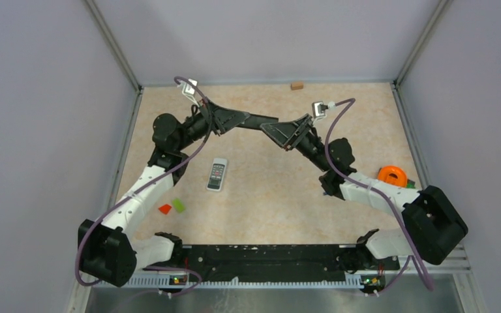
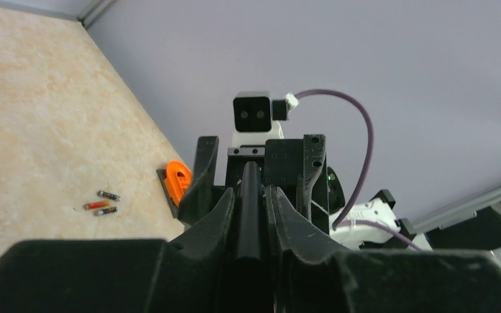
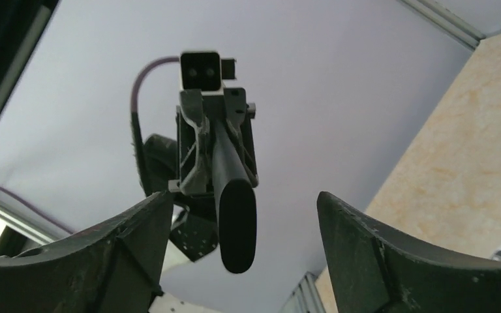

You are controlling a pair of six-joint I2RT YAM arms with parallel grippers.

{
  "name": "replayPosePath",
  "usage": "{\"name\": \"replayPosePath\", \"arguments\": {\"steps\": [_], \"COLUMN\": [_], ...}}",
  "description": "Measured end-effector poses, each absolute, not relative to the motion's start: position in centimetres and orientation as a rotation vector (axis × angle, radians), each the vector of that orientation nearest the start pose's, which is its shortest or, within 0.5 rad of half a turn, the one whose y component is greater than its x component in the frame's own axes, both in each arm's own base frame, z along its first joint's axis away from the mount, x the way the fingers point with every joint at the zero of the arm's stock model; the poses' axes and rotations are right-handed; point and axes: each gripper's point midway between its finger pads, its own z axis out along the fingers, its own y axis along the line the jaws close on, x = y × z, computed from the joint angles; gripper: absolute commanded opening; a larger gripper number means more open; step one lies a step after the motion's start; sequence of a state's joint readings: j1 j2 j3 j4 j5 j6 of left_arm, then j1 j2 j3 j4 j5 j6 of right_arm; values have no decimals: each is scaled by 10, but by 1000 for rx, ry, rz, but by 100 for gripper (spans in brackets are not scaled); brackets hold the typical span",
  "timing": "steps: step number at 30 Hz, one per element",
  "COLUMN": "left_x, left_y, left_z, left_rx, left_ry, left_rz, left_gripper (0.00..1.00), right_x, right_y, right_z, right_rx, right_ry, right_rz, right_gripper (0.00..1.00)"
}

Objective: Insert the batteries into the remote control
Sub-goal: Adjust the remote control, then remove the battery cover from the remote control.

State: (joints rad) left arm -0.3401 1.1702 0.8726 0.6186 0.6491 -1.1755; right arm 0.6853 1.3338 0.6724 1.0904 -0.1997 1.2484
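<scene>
My left gripper is shut on one end of a long slim black remote and holds it level, well above the table; the left wrist view shows the remote clamped between the jaws of the left gripper. My right gripper is open, with the remote's rounded far end between its spread fingers and touching neither. In the top view the right gripper faces the left. Three tiny batteries lie together on the table beside an orange object.
A light grey remote lies on the table left of centre. A flat red block and a lime-green block lie by the left arm. The orange roll sits by the right arm. A small brown block lies at the back wall.
</scene>
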Motion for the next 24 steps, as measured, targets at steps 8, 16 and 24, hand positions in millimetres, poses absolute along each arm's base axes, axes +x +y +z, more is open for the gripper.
{"name": "replayPosePath", "arguments": {"steps": [8,16,24], "left_x": [259,243,245], "left_y": [-261,-263,-262], "left_z": [378,368,359], "left_rx": [314,436,421], "left_ry": [1612,1646,1688], "left_rz": [-1724,-1735,-1725], "left_gripper": [0,0,0], "right_x": [256,238,235], "right_y": [327,334,333], "right_z": [336,340,333], "right_rx": [-161,-319,-355], "right_ry": [1481,1481,1476], "right_rz": [1701,1742,1770], "right_gripper": [71,40,33]}}
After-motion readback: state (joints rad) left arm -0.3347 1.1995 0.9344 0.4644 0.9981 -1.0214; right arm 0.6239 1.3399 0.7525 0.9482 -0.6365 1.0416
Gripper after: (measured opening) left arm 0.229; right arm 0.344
